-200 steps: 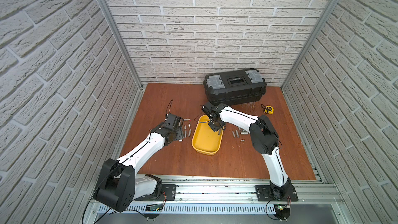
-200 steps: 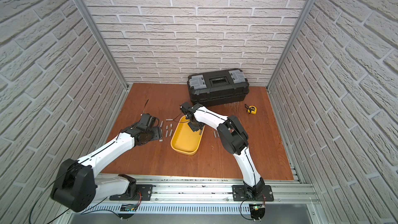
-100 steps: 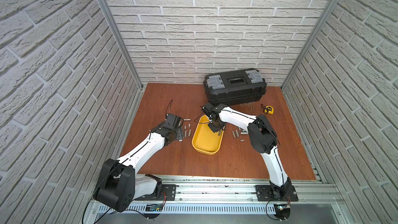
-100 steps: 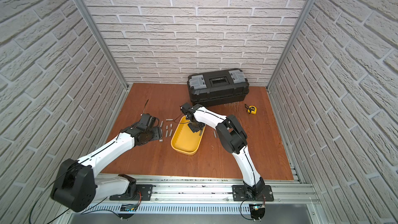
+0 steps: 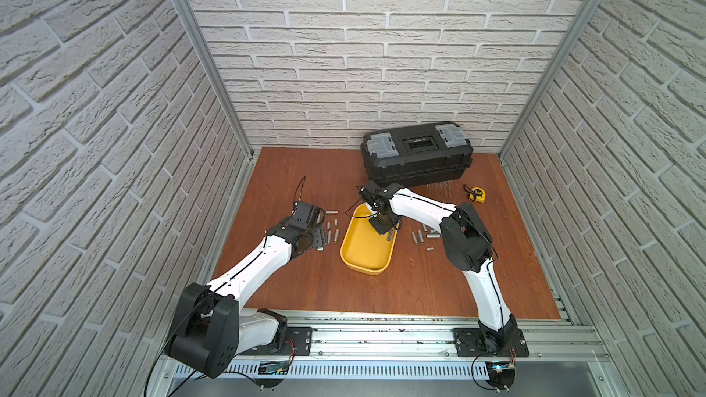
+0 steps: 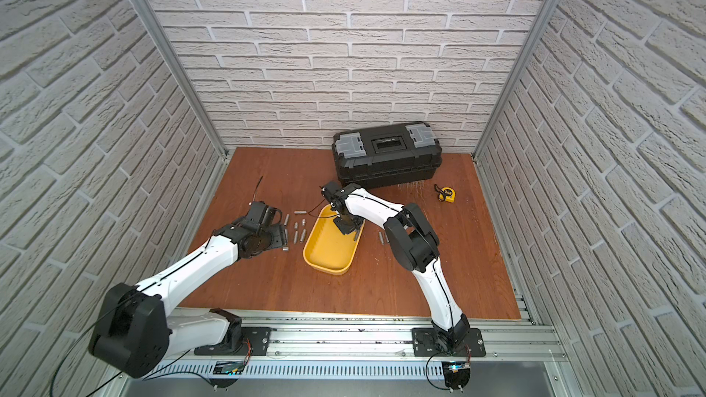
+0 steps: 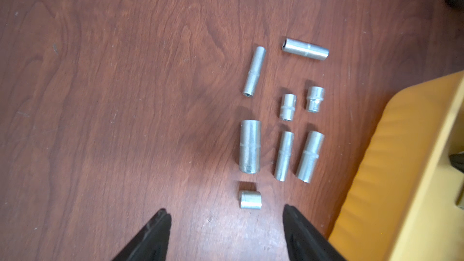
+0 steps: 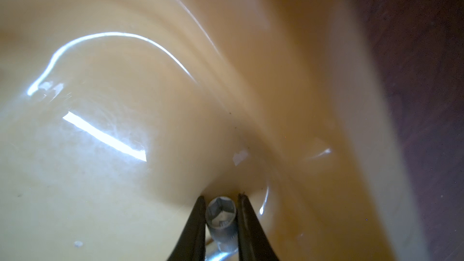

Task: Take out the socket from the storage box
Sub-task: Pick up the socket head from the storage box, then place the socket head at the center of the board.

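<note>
My right claw (image 8: 221, 195) clamps a socket (image 8: 221, 213) inside the yellow storage box (image 8: 125, 171); my left claw (image 7: 224, 209) stands apart.

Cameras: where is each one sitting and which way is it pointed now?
Top views: high above the base rail, facing down and toward the back wall; left arm, right arm, the storage box and the toolbox show in both top views.
Left wrist: on the left arm, facing down at loose sockets on the table; the open left gripper shows.
Right wrist: low inside the storage box, close up; the right gripper pinches the socket.
Shared: top views and left wrist both show the loose sockets and the storage box's edge.
</note>
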Controlling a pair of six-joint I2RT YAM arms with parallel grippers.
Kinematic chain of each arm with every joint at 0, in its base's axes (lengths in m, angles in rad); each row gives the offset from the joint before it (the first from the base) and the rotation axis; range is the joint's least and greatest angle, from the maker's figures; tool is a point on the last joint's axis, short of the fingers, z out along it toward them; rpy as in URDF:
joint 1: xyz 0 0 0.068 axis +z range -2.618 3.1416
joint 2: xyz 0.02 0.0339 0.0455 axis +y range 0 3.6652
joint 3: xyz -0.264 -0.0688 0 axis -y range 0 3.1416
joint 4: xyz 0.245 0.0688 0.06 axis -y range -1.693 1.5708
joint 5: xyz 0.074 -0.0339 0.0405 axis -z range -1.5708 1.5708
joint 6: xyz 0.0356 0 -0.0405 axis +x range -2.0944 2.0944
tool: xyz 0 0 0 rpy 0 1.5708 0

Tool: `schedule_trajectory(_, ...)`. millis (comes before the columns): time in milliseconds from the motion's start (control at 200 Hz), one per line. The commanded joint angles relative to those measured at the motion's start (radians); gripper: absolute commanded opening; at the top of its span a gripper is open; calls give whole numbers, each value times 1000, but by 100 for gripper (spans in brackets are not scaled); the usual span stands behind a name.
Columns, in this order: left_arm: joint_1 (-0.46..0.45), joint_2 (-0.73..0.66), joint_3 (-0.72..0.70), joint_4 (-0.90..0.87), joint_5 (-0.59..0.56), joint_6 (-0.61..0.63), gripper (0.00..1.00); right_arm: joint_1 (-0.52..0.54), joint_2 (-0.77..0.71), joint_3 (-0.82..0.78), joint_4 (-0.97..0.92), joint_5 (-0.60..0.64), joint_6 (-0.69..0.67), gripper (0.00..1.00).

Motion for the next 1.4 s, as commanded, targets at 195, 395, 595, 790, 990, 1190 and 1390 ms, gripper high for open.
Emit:
schedule_trajectory(195, 6, -78, 102, -73, -13, 58, 75, -21, -131, -3, 52, -91, 10, 18)
schedule_trajectory(395, -3, -56, 167, -48, 53, 137, 75, -54, -252, -58, 101, -137, 65, 18)
schedule_trajectory(595, -42, 31, 220, 19, 211, 263, 75, -101, -452, -269, 132, -134, 152, 18)
schedule_trajectory(790, -103, 116, 282, 68, 351, 390, 75, -171, -617, -542, 173, -169, 230, 18)
schedule_trajectory(990, -169, 244, 389, 21, 423, 533, 74, -224, -702, -698, 207, -171, 283, 18)
schedule_trajectory(1190, -218, 370, 477, -24, 475, 675, 74, -297, -713, -780, 222, -174, 307, 18)
schedule_trajectory(1390, -239, 493, 550, -77, 502, 774, 74, -346, -729, -845, 260, -168, 312, 17)
